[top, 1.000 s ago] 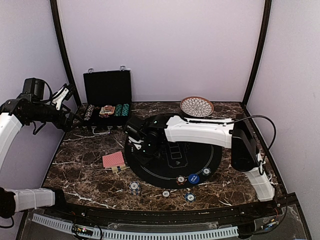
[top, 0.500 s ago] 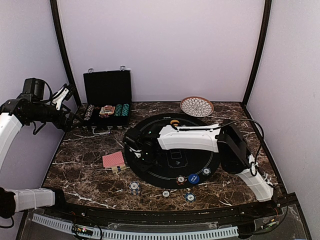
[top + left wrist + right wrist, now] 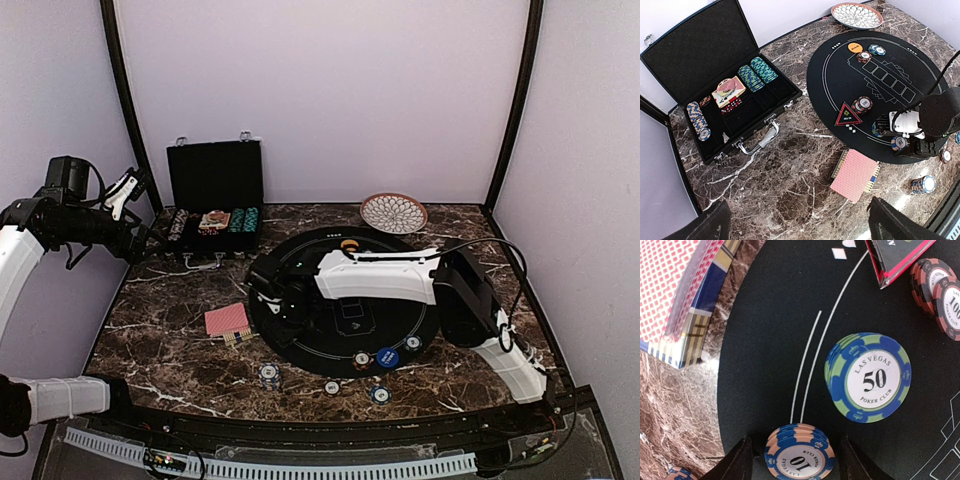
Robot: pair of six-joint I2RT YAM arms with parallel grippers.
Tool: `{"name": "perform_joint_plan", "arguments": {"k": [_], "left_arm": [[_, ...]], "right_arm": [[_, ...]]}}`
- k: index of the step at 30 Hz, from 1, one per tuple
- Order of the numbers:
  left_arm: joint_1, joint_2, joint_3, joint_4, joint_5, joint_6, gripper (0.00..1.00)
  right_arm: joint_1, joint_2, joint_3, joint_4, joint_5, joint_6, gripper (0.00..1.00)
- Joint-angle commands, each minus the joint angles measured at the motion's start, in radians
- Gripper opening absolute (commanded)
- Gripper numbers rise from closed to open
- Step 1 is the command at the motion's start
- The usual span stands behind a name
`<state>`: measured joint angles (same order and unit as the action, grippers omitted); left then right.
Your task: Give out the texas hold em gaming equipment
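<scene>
**DESK:** What has changed at the felt?

**PHOTOGRAPHER:** The right gripper [image 3: 797, 462] has spread its jaws low over the left rim of the black mat [image 3: 840, 75]. A second ago they were narrower. Now they stand either side of the ten-chip stack [image 3: 799, 452], with a sliver of mat showing on the left. The stack sits flat on the felt at the bottom centre of the wrist frame. The arm was stretched higher across the mat and has folded down to this spot.

**DESK:** So the stack is released?

**PHOTOGRAPHER:** It reads that way: fingers partly spread, nothing gripped. One delivery looks finished. It sits near the fifty-chip stack [image 3: 867, 377] in mid-frame and the red-triangle marker [image 3: 895, 255] at top right.

**DESK:** And the other arm?

**PHOTOGRAPHER:** The left gripper [image 3: 135, 210] hangs at the upper left of the overhead view, jaws at full spread and empty, unmoved over the second. Its camera looks down on the black case [image 3: 715, 90] at upper left, with racked chips [image 3: 757, 75] inside.

**DESK:** Where is the rest of the kit?

**PHOTOGRAPHER:** The red-backed cards [image 3: 854, 175] lie on the marble table [image 3: 790, 165], just off the mat's left rim. The orange button [image 3: 349, 243] sits at the mat's far edge and the blue button [image 3: 388, 357] at its near edge. More loose chips [image 3: 268, 375] are at lower centre.

**DESK:** What next?

**PHOTOGRAPHER:** With the racks still stocked, the sharing-out looks only partway done. The right arm should probably lift straight up so it does not topple the stack.
</scene>
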<state>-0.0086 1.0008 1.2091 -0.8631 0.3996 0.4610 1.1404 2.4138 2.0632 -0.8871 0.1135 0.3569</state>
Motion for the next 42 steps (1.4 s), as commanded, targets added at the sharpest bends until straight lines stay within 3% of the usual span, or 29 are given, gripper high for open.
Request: {"name": "perform_joint_plan", "arguments": {"k": [1, 15, 28, 42], "left_arm": [[0.006, -0.004, 0.002, -0.01, 0.003, 0.013, 0.99], [0.006, -0.008, 0.009, -0.016, 0.006, 0.015, 0.99], [0.006, -0.014, 0.01, -0.018, 0.008, 0.01, 0.99], [0.006, -0.008, 0.014, -0.02, 0.007, 0.011, 0.99]], "right_arm": [[-0.011, -0.028, 0.011, 0.018, 0.008, 0.001, 0.59], [0.054, -0.321, -0.133, 0.027, 0.001, -0.01, 0.6], [0.17, -0.191, -0.055, -0.023, -0.085, -0.057, 0.76], [0.172, -0.097, 0.008, -0.06, -0.11, -0.09, 0.8]]}}
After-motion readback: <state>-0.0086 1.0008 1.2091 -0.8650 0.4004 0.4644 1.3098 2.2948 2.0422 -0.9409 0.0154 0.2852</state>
